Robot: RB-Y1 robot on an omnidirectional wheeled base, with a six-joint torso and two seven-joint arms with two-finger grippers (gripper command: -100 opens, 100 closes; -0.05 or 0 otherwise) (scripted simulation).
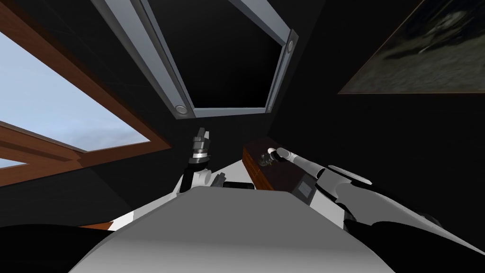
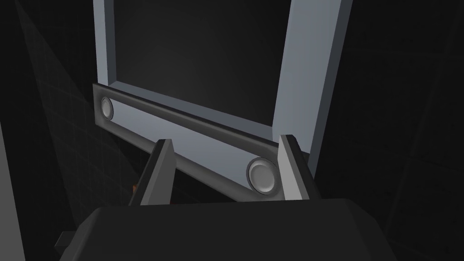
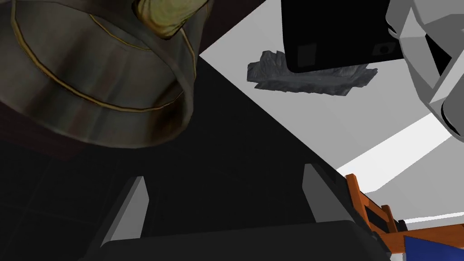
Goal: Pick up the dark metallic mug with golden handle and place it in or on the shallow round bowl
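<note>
Right gripper (image 3: 224, 174) with blades spread wide, nothing between them, held low over a dark top (image 3: 235, 145). Just ahead of the fingertips and off toward one blade's side: dark metallic mug (image 3: 90, 72), ringed with thin gold lines, gold handle (image 3: 168, 12) jutting from its wall on the side nearer the gripper's midline. Outside the gap, not in it; no contact with either blade. From the head, same gripper (image 1: 265, 159) reaching out over a dark brown wooden cabinet (image 1: 253, 170).

Farther out, past the edge of the dark top: a grey ragged-edged flat thing (image 3: 272, 79) on a pale surface, partly hidden behind a black block (image 3: 340, 36). Possibly the shallow bowl; cannot tell. Off toward the other blade's side, an orange-brown wooden frame (image 3: 362, 204). Left gripper (image 2: 226, 139) raised ahead of the chest, blades apart, empty.

Judged as the approach before the grasp; nothing lifted yet.
- If closed from this pose: likely only air caught.
- If driven straight ahead: risk of the near blade striking the mug's rounded wall and shoving or tipping it off the top.
- If swung across: risk of hooking the handle and spinning the mug.
- Smooth metal wall, thin blades: likely slip unless pinched squarely across the body.
</note>
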